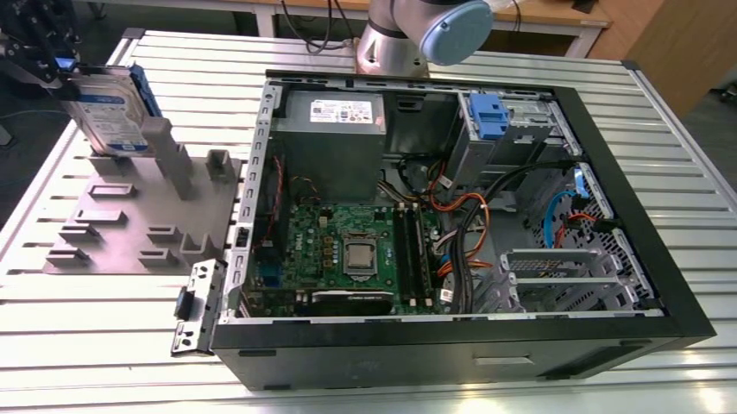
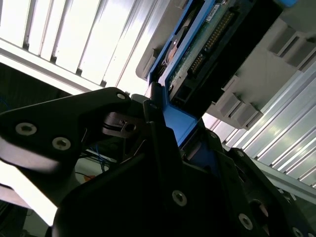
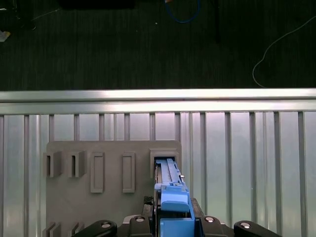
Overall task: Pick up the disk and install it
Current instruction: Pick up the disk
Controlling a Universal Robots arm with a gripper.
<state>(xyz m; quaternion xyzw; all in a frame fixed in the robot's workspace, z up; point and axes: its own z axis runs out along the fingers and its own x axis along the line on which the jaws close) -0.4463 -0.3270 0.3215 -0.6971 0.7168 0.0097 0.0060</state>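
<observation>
Disk (image 1: pixel 110 112), a flat rectangular silver-metal hard drive with white-and-blue label and blue plastic frame: stands on edge in a corner slot of the grey slotted plastic holder (image 1: pixel 127 216). Black jaws appear clamped on its upper frame edge. Judged risk: a tilted lift could bind the frame in the slot, dragging the holder or loosening the grip. The holder rests on a ribbed aluminium counter (image 1: pixel 116 345), beside an open black computer case (image 1: pixel 461 354); dark carpeted floor (image 3: pixel 98 44) lies beyond.
</observation>
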